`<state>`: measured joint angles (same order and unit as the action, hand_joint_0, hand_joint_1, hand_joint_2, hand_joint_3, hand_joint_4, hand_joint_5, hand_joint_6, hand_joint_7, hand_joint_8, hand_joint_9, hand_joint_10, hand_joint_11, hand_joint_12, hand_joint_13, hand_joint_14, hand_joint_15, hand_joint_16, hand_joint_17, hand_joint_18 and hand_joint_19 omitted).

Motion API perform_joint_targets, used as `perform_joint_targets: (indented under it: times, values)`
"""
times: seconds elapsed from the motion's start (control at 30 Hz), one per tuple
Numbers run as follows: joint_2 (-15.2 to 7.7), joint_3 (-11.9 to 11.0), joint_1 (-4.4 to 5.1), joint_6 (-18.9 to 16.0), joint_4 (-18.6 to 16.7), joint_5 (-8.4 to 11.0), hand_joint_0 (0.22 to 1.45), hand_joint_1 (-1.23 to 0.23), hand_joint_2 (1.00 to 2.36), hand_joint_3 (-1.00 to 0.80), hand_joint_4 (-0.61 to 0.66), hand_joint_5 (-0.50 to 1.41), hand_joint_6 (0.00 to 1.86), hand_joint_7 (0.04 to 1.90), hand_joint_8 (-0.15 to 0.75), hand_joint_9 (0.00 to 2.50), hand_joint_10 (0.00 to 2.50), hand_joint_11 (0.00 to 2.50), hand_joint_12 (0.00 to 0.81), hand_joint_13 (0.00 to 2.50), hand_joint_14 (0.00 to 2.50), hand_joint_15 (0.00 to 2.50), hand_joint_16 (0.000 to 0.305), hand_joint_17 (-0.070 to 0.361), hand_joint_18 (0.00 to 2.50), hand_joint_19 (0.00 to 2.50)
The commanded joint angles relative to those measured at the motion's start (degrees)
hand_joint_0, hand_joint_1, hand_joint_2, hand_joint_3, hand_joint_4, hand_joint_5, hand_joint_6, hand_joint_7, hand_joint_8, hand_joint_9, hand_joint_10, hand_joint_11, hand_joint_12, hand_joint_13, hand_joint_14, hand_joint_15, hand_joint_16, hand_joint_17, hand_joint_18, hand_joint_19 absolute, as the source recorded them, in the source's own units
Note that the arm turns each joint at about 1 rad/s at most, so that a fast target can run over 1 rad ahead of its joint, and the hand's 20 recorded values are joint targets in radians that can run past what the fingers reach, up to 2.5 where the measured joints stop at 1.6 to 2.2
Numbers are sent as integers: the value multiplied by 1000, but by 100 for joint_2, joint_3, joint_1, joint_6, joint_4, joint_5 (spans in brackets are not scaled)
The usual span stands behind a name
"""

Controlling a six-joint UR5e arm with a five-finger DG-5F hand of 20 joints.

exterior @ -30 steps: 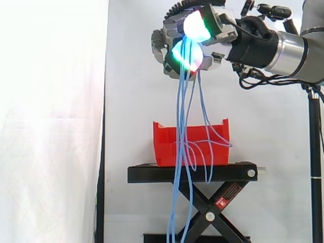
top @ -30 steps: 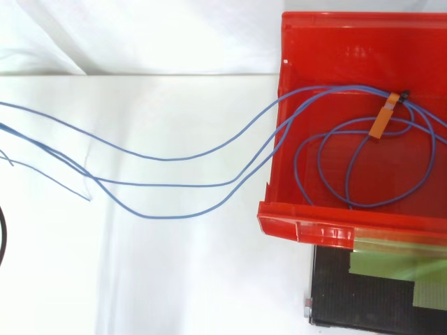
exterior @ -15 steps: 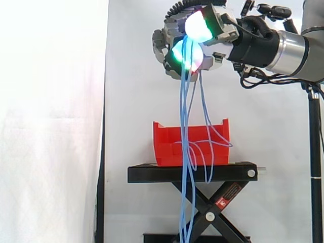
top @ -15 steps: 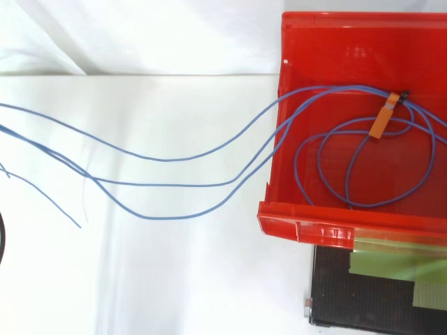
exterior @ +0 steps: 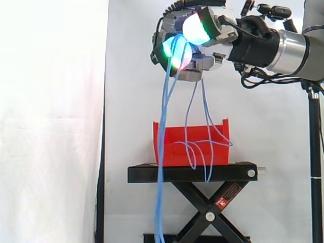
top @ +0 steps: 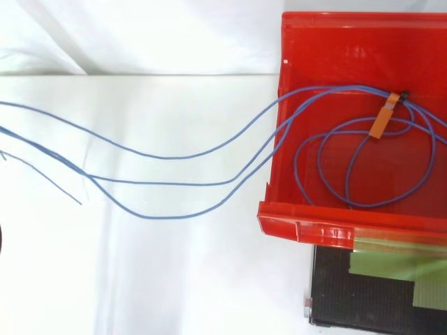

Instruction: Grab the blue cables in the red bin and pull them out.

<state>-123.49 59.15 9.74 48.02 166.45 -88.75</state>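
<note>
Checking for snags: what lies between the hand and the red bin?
In the side view, only blue cables span that gap, hanging from the hand into the red bin.

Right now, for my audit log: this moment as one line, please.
hand: shut on blue cables, raised higher than red bin | cables: loops with orange tag lie in bin | task: unfinished

Hand point(exterior: 215, 36) high above red bin point(exterior: 218, 147), fingers point(exterior: 195, 28) curled around dangling blue cables point(exterior: 164, 101).
</note>
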Motion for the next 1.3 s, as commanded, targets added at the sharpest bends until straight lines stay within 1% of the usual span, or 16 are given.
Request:
perform_joint_targets:
  times: [0.0, 0.27, 0.37, 0.47, 0.6, 0.83, 1.27]
  values:
    - [0, 0, 2, 1, 45, -2, 814, -904, 1000, -1000, -58, 693, 643, 459, 362, 55, 2500, 356, 463, 1044, 2500, 468, 61, 138, 1379, 1579]
    - [0, 0, 19, 27, 54, 7, 819, -897, 1000, -1000, -54, 711, 621, 471, 358, 86, 2500, 343, 460, 1041, 2500, 461, 60, 136, 1353, 1536]
    - [0, 0, 28, 71, 54, 7, 818, -895, 1000, -1000, -31, 707, 620, 480, 357, 84, 2500, 370, 460, 1039, 2500, 476, 60, 135, 1332, 1501]
    - [9, 0, 37, 107, 54, 7, 813, -887, 1000, -1000, -21, 703, 620, 475, 360, 90, 2500, 342, 459, 1030, 2500, 478, 60, 134, 1315, 1470]
    - [0, 0, 37, 107, 54, 7, 778, -869, 1000, -1000, 2, 710, 619, 469, 372, 121, 2500, 333, 464, 1046, 2500, 433, 61, 138, 1311, 1404]
    - [0, 0, 37, 115, 89, 7, 732, -828, 1000, -1000, 31, 733, 612, 468, 387, 209, 2500, 357, 480, 1077, 2500, 444, 65, 147, 1324, 1255]
    - [0, 0, 37, 177, 89, 7, 724, -825, 1000, -1000, 51, 746, 590, 474, 394, 252, 2500, 365, 471, 1078, 2500, 460, 65, 145, 1319, 1225]
